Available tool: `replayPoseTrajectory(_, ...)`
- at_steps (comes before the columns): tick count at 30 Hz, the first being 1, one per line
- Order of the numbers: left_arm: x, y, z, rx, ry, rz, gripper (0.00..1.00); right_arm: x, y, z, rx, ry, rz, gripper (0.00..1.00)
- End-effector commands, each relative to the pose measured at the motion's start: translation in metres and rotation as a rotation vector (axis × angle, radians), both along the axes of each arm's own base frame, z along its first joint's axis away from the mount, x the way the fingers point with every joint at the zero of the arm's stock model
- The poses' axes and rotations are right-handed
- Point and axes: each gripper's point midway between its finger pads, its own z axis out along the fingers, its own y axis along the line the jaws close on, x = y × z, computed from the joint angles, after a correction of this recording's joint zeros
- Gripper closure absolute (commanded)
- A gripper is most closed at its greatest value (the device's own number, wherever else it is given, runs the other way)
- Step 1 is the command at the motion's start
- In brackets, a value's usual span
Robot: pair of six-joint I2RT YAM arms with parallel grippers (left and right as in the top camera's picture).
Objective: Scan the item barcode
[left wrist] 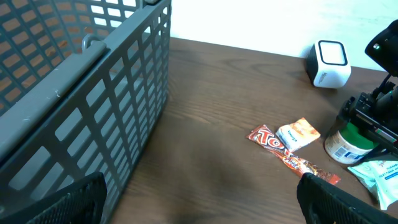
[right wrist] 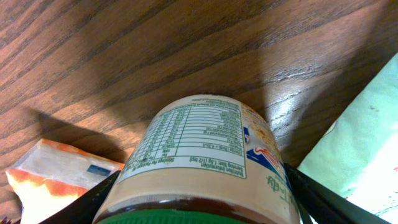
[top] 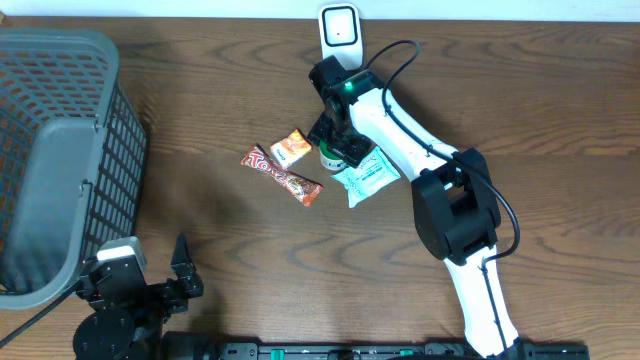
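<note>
Jar with a green lid stands on the tabletop, between a small orange packet and a pale green pouch, with the white scanner a little beyond it. The right gripper is part open around it, one finger on each side just under the lid. The left gripper hangs wide open near the basket, holding nothing.

The jar's wall is round and smooth, so it could slip or twist in a high, narrow hold as it lifts. The barcode faces the left wrist camera (only the nutrition panel faces the right one), so it may reach the scanner turned the wrong way. The pouch lies close enough to be dragged along.
</note>
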Motion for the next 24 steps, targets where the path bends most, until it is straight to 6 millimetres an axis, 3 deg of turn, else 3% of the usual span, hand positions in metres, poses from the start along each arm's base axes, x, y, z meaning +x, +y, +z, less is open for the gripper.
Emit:
replayPoseTrajectory(1, 0.000, -0.002, -0.001, -0.007, -0.001, -0.008, 0.02, -0.011, 0.001, -0.023, -0.049, 0.042, 0.031, 0.27)
replayPoseTrajectory(7, 0.000, -0.002, -0.001, -0.007, -0.002, -0.008, 0.02, -0.021, 0.001, -0.044, -0.051, 0.102, 0.050, 0.33)
replayPoseTrajectory(11, 0.000, -0.002, -0.001, -0.007, -0.002, -0.008, 0.02, -0.023, 0.002, -0.042, -0.044, 0.112, 0.066, 0.46)
replayPoseTrajectory(13, 0.000, -0.002, -0.001, -0.007, -0.002, -0.008, 0.02, -0.023, 0.004, -0.039, -0.017, 0.116, 0.101, 0.45)
replayPoseTrajectory(19, 0.000, -0.002, -0.001, -0.007, -0.001, -0.008, 0.02, -0.030, -0.003, -0.017, 0.059, 0.167, 0.166, 0.46)
replayPoseTrajectory(24, 0.000, -0.002, -0.001, -0.007, -0.001, -0.008, 0.02, -0.033, -0.002, 0.022, 0.232, 0.172, 0.270, 0.47)
